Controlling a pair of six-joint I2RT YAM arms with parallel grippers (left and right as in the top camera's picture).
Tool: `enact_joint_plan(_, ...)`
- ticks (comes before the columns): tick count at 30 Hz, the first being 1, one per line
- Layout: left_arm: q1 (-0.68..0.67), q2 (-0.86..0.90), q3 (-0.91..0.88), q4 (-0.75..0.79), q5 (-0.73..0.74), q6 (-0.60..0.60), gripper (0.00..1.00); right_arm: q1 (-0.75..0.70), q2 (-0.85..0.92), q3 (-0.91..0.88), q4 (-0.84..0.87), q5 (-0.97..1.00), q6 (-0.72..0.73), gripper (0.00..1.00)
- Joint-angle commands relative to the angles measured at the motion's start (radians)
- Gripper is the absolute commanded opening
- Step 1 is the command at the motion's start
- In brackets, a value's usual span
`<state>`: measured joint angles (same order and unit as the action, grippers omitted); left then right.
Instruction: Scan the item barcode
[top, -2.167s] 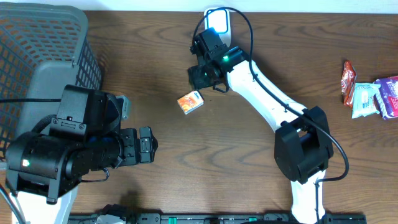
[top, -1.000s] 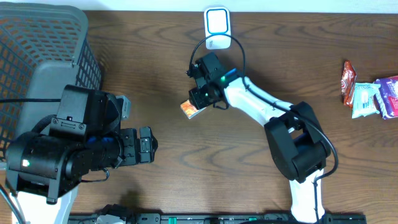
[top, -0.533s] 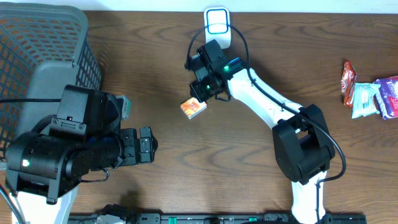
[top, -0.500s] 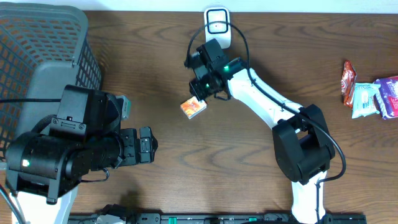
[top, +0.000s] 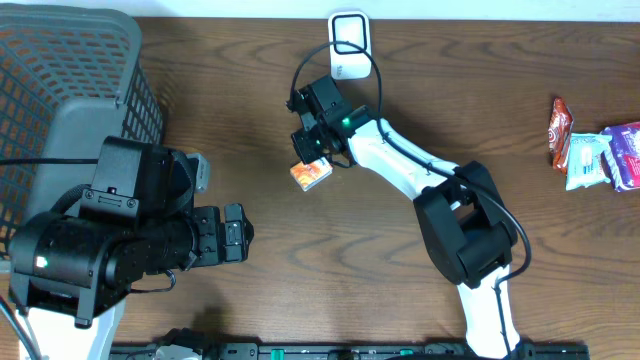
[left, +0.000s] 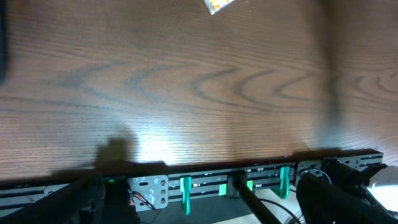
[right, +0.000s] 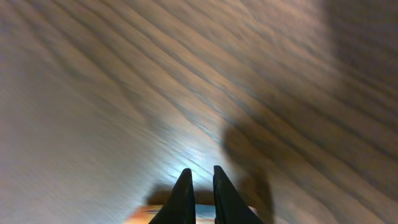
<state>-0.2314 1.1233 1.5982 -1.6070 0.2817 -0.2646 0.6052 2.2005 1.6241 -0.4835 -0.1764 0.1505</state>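
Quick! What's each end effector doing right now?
Left end effector: open, empty.
Right end effector: closed at the small orange cardboard box; whether it grips it cannot be told.

Overhead straight down on table (top: 300, 290); left wrist view high, right low, orange packet (top: 310, 174) in all three

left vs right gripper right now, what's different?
Jaws: the left gripper stands wide open; the right gripper is nearly shut, with only a thin slit between its fingers.
Place: the left gripper hangs over bare wood, apart from the orange box; the right gripper is right at the box, though a grip cannot be confirmed.
Shared: both have two dark fingers.
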Motion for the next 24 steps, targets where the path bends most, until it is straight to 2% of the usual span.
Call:
enact_joint_plan(1,0.004,0.000,0.007,-0.019,-0.006,0.002,0.98,-0.016,0.002,-0.005,-0.018,0.053,0.014,0.09)
enact_joint_plan(6,0.004,0.000,0.007,-0.019,-0.007,0.002,0.98,-0.036,0.002,-0.004,-0.080,0.048,-0.005,0.15)
enact_joint_plan(10,0.004,0.000,0.007,-0.019,-0.006,0.002,0.98,-0.048,0.002,0.005,-0.165,0.015,-0.108,0.20)
enact_joint_plan(14,0.004,0.000,0.007,-0.019,-0.006,0.002,0.98,-0.048,0.002,0.035,-0.329,0.001,-0.246,0.22)
enact_joint_plan(15,0.004,0.000,0.006,-0.019,-0.006,0.002,0.98,-0.047,0.002,0.047,-0.381,0.001,-0.285,0.21)
enact_joint_plan(18,0.004,0.000,0.007,-0.019,-0.007,0.002,0.98,-0.047,0.002,0.093,-0.552,0.002,-0.390,0.08)
enact_joint_plan(19,0.004,0.000,0.007,-0.019,-0.006,0.002,0.98,-0.047,0.002,0.100,-0.561,0.002,-0.391,0.08)
enact_joint_plan(21,0.004,0.000,0.007,-0.019,-0.006,0.002,0.98,-0.048,0.002,0.111,-0.553,-0.014,-0.390,0.15)
enact_joint_plan(23,0.004,0.000,0.007,-0.019,-0.006,0.002,0.98,-0.052,0.002,0.124,-0.529,-0.048,-0.388,0.38)
enact_joint_plan(24,0.004,0.000,0.007,-0.019,-0.006,0.002,0.98,-0.055,0.002,0.135,-0.512,-0.065,-0.367,0.42)
